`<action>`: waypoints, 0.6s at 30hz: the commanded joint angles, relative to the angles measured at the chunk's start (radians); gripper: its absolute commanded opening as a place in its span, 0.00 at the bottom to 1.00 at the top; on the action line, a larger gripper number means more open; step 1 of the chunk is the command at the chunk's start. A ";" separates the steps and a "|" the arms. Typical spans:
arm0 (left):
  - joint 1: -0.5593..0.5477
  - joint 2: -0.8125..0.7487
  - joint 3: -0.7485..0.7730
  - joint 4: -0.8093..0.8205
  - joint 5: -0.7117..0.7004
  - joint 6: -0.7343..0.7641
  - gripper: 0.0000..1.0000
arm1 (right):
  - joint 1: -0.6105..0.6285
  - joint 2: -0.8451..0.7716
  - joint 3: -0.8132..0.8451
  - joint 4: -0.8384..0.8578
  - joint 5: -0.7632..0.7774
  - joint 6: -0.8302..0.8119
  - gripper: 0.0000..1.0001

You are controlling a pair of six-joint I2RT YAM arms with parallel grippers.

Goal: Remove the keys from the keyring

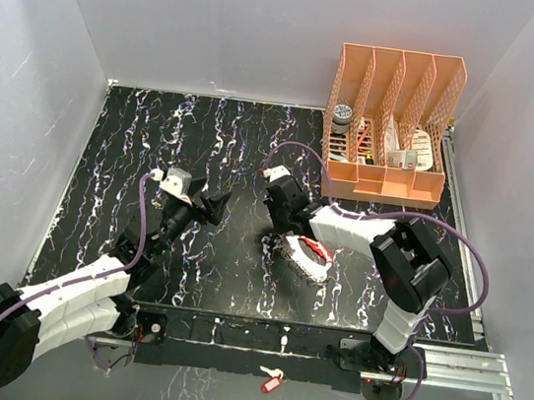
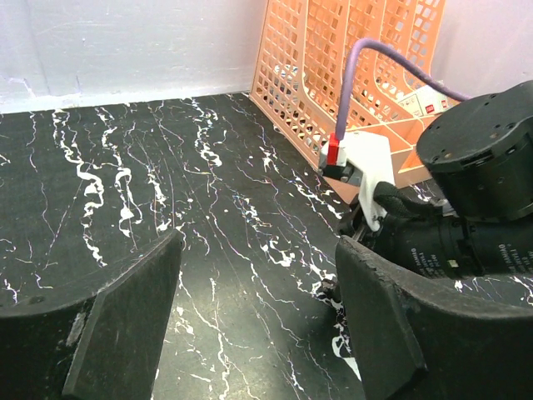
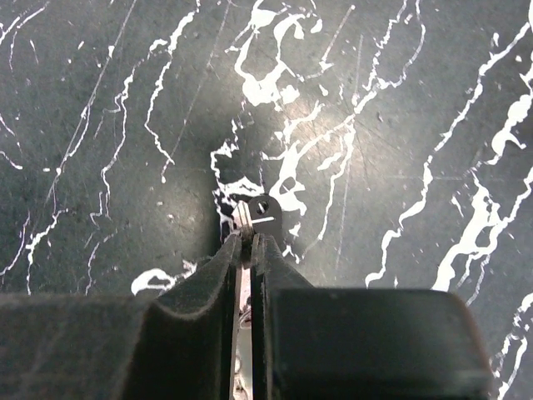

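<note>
Silvery keys [image 3: 263,215]: judged light, stiff, slick, thin. Your right gripper [image 3: 246,243] is pinched on one key's head, lower centre of its wrist frame. Grip the red keyring [image 1: 321,252], mid-frame overhead, with the gaping left gripper [image 2: 260,250]

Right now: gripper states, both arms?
Left gripper: open, holding nothing.
Right gripper: closed on the keys, a key head showing past its tips.

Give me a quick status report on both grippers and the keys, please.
Left gripper open, empty. Right gripper shut on keys, pinching one key's end. Keys not yet off the red keyring. Nothing in the way.
</note>
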 commanded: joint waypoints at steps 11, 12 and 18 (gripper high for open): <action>0.004 0.110 -0.003 0.131 0.078 -0.005 0.73 | 0.039 -0.267 0.055 -0.034 0.060 0.004 0.00; 0.003 0.127 -0.004 0.145 0.091 -0.007 0.73 | 0.039 -0.269 0.054 -0.039 0.067 0.001 0.00; 0.004 0.147 -0.002 0.153 0.120 -0.028 0.73 | 0.040 -0.269 0.011 -0.046 0.112 0.012 0.00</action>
